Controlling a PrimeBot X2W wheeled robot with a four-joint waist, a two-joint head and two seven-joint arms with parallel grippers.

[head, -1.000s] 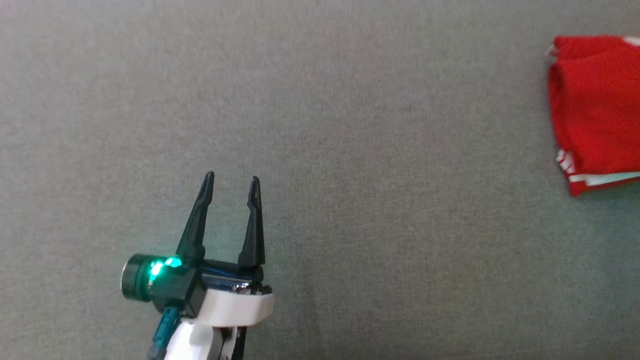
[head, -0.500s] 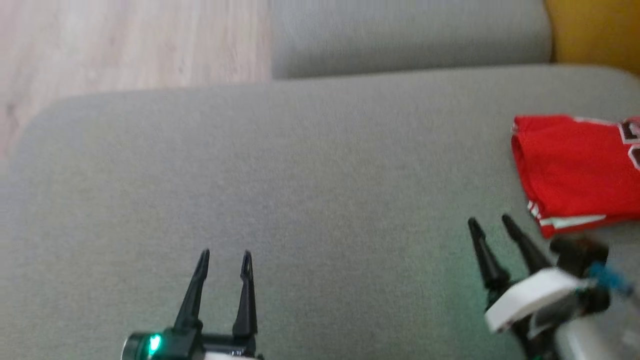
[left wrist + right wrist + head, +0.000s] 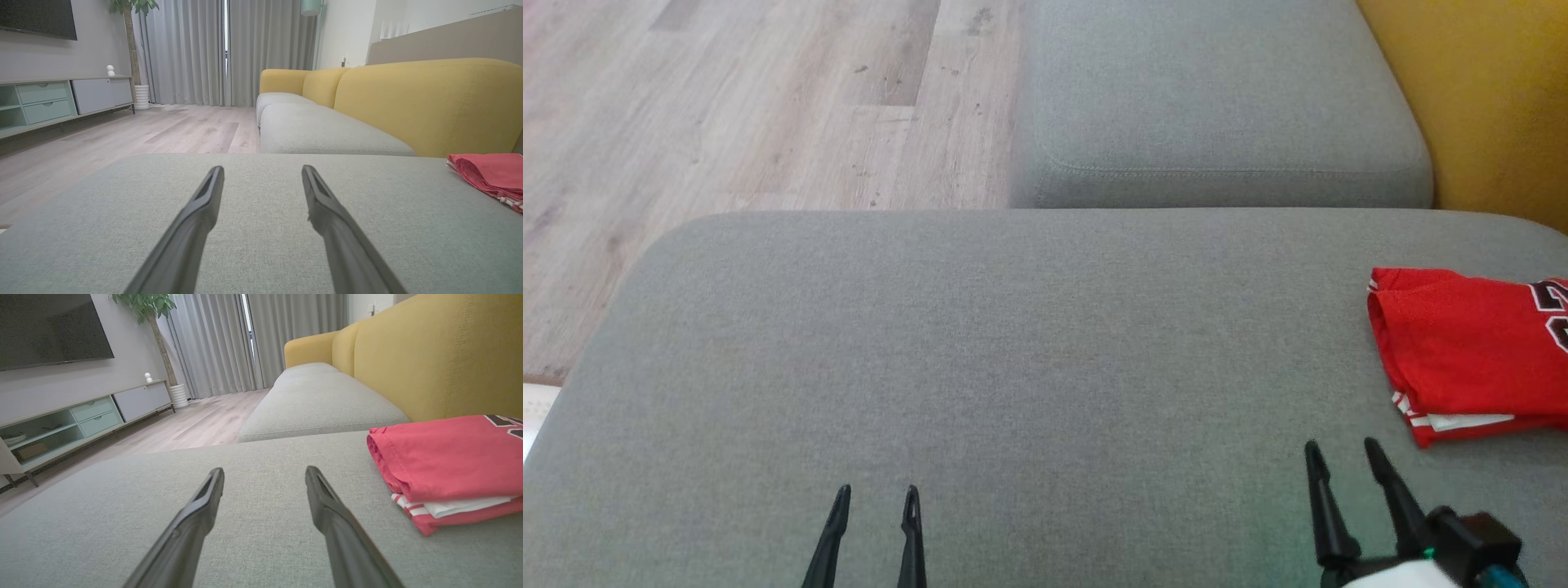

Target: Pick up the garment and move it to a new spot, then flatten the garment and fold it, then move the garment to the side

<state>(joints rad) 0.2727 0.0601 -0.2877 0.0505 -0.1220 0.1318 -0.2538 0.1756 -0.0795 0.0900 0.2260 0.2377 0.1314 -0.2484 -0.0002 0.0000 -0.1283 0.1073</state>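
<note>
The garment is a red jersey with white trim, folded into a flat stack at the right edge of the grey cushion. In the right wrist view the garment lies just right of my fingers; in the left wrist view the garment is at the far right. My right gripper hovers open and empty a little below-left of the jersey. Open and empty too, my left gripper sits low at the cushion's front, far left of the jersey.
A second grey seat cushion lies beyond the first. A yellow sofa back rises on the right. Wood floor spreads to the left, with a TV cabinet and curtains farther off.
The head camera has tilted up, so floor, far cushion and sofa back came into view. The right gripper now shows at the lower right. The jersey still lies in its place.
</note>
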